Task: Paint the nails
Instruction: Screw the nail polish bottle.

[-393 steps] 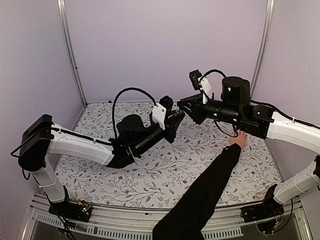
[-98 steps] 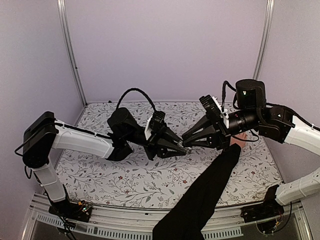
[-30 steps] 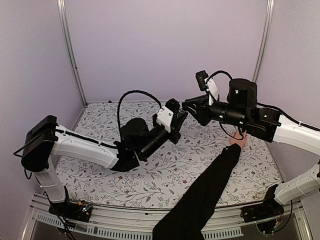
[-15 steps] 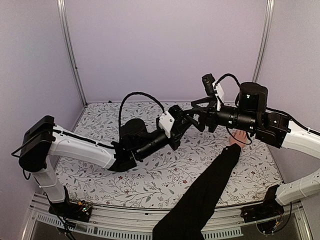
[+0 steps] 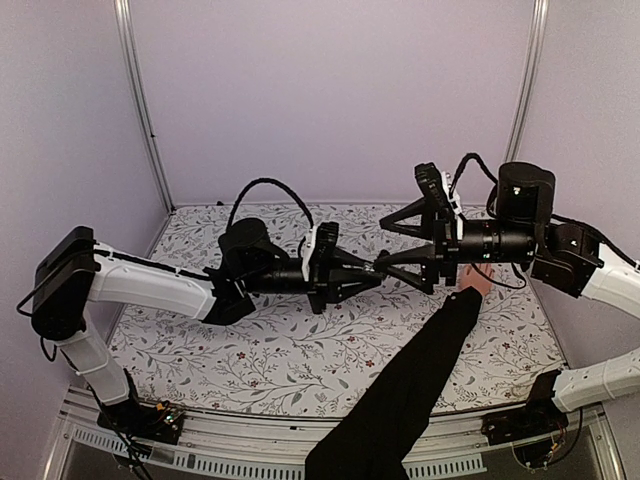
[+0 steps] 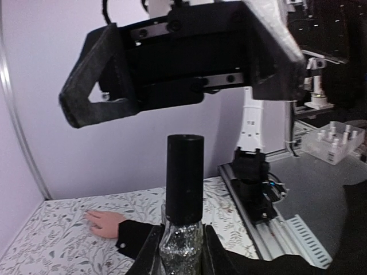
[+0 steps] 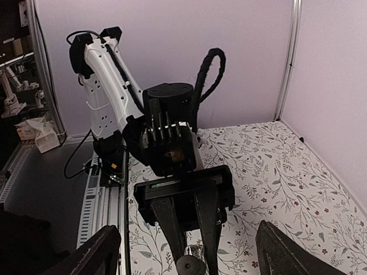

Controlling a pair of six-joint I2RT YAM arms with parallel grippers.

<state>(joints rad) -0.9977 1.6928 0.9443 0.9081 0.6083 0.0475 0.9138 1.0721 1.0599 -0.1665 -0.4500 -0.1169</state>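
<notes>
Sleeve [image 5: 420,380]: black and long. It rises from the near edge at the middle and runs up towards the far right.
Surface [image 5: 300,350]: covered in a pale floral print. The sleeve and hand lie on it.
Left claw [image 6: 181,252]: held in the air over the middle of the surface and reaching to the right. It is closed tight on the bottle's body.
Bottle [image 6: 182,243]: small, with a glinting glass body pinched between the two fingers. Its long axis follows the claw, roughly level in the top view. What is inside cannot be told.
Cap [image 6: 184,175]: a tall black cylinder, on the bottle and sticking out past the fingertips towards the right arm.
Right claw [image 5: 384,250]: spread wide and gripping nothing. It faces the left claw head-on, and the cap points into the gap between its fingers without touching either one.
Hand [image 5: 480,278]: bare, lying flat on the surface at the right, just under the right arm. Its long axis continues the sleeve, with the fingers pointing away from the near edge.
Nails: at the tips of those fingers, towards the far right of the surface. They are too small to make out.
Wall [image 5: 330,100]: plain lilac, behind everything.
</notes>
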